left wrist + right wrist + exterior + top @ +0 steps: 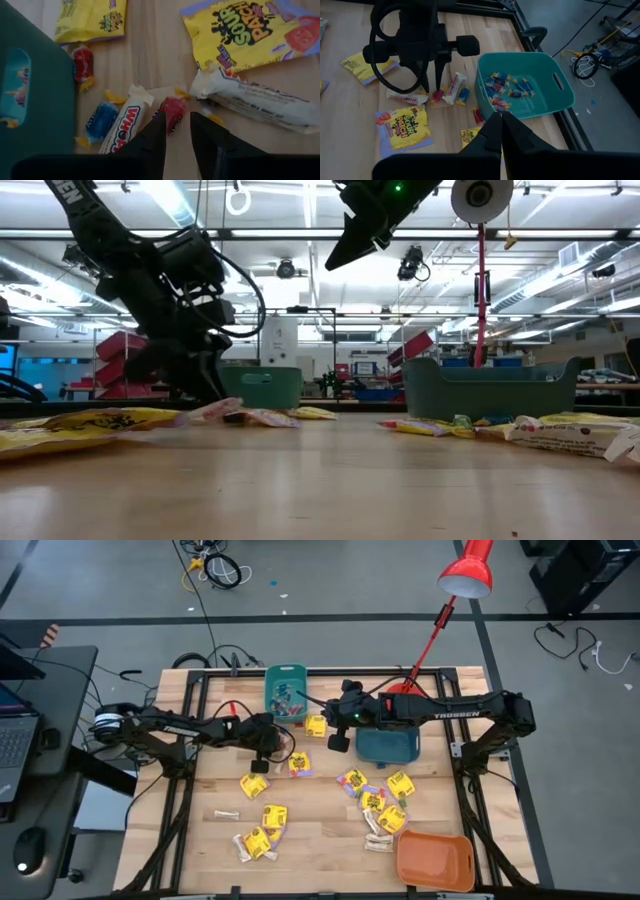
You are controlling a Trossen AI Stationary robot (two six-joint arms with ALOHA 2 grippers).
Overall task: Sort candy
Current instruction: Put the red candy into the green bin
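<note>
The left pincer [177, 131], fingers slightly spread, is lowered over a red wrapped candy [171, 111] lying on the worktop [160, 55] at twelve o'clock of the tips, beside a Whoppers stick [121, 126]; the right pincer [498, 121], pressed together, is farther off.

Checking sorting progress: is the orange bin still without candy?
Yes, the orange bin shows only its bare inside in the high view.

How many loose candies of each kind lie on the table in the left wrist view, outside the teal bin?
Yellow packets: 2
Red wrapped pieces: 2
Blue wrapped pieces: 1
Whitish stick pieces: 2
Total: 7
</note>
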